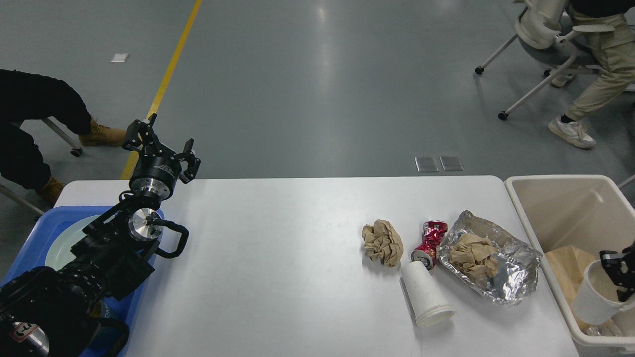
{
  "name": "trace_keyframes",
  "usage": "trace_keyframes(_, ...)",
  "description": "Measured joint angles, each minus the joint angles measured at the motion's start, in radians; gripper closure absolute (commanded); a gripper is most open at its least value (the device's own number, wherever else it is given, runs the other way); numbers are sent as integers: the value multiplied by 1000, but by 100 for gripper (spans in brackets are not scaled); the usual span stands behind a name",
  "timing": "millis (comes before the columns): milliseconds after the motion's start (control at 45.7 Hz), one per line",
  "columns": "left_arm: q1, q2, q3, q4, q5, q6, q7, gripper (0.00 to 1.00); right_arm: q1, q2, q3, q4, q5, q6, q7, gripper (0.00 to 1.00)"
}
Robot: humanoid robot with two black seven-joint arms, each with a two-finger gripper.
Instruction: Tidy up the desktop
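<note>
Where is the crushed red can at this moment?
In the head view, the crushed red can lies on the right part of the desktop, between the brown paper ball and the foil tray.

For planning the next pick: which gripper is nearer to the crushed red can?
Right. The right gripper holds a paper cup over the beige bin, right of the crushed red can. The left gripper hovers at the left end of the desktop.

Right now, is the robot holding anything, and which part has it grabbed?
Yes. The right gripper holds a white paper cup by its rim, over the beige bin. The left gripper is open and empty.
</note>
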Motion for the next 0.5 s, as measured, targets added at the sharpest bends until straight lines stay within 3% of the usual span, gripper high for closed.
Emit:
trace_keyframes(153, 0, 0, 0, 0, 0, 0, 0, 4, 189, 9, -81, 1, -6, 79, -6, 100)
trace_keyframes(503, 0, 0, 0, 0, 0, 0, 0, 4, 528, 166, -106, -3, -4, 86, -38, 100)
